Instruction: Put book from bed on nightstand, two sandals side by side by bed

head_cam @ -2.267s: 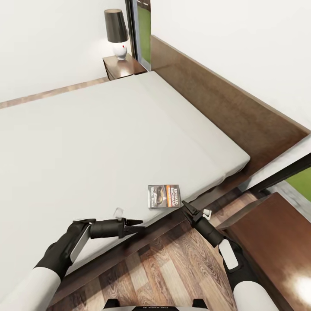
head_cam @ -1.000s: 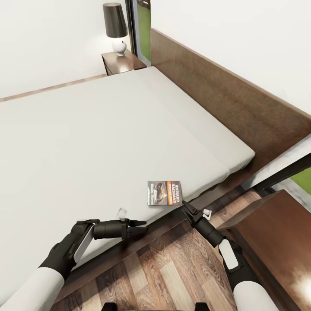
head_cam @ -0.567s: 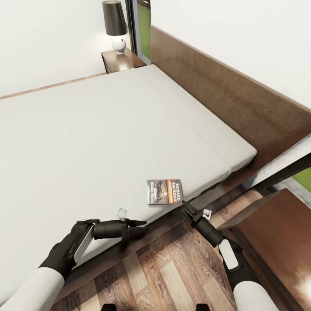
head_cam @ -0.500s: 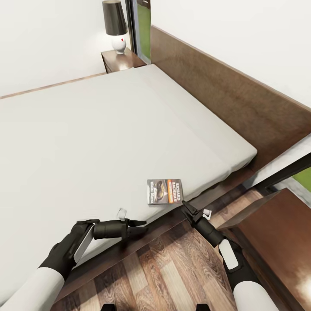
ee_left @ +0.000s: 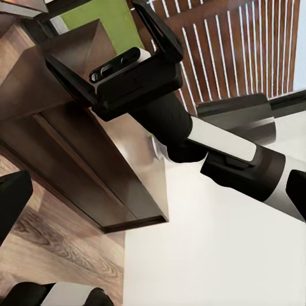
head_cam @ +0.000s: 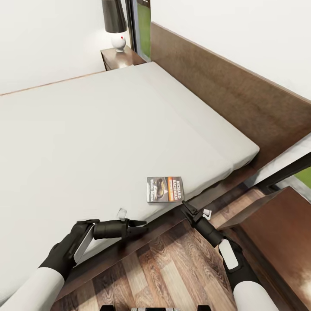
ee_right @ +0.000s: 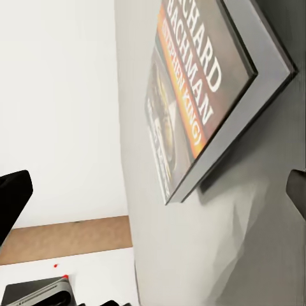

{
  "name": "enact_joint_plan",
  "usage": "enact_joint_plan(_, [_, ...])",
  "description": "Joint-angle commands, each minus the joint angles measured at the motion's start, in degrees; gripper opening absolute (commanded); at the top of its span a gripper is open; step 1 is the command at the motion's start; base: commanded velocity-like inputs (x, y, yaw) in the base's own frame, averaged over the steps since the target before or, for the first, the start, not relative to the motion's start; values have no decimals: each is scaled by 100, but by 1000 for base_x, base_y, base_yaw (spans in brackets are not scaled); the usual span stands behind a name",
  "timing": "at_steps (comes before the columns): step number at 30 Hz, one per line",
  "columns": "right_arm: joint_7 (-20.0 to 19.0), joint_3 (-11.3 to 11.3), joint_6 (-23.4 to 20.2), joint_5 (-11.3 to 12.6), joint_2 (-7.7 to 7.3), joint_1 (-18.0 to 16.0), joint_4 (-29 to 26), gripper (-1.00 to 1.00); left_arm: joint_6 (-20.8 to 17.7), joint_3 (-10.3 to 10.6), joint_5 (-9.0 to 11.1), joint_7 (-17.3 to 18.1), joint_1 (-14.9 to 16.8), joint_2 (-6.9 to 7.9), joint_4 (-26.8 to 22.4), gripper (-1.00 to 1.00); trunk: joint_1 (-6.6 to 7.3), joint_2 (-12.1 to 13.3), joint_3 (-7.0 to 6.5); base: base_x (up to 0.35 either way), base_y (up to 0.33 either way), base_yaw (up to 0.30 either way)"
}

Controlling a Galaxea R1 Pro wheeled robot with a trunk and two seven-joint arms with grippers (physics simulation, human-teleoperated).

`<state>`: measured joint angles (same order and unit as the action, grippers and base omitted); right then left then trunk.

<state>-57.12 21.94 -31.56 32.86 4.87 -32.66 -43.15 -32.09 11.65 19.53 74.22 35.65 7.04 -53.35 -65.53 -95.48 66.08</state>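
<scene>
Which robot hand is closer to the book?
The right gripper, its fingertips just short of the book at the mattress edge. The left gripper points in from farther away.

A book [head_cam: 164,189] lies on the bed [head_cam: 108,129] near its lower edge; a nightstand [head_cam: 119,57] stands at the frame's upper left.

Book [head_cam: 164,189] flat on bed [head_cam: 86,138]

Bare mattress [head_cam: 99,138] surrounds the book [head_cam: 164,189]; only the bed frame [head_cam: 207,195] edges it.
</scene>
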Motion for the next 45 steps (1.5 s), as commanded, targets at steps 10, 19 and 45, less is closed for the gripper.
enact_joint_plan(10, [-12, 21, -43, 10, 6, -3, -1, 100, -60, 22, 51, -4, 3, 8, 2, 100, -220, -404, 183, 0, 0, 0])
enact_joint_plan(19, [-10, 21, -43, 10, 6, -3, -1, 100, -56, 22, 57, -11, 3, 8, 19, 100, -286, -524, 237, 0, 0, 0])
enact_joint_plan(45, [-10, 23, -43, 10, 10, -3, -1, 100, -60, 22, 60, -7, 3, 8, 62, 100, -286, -524, 237, 57, 5, 0])
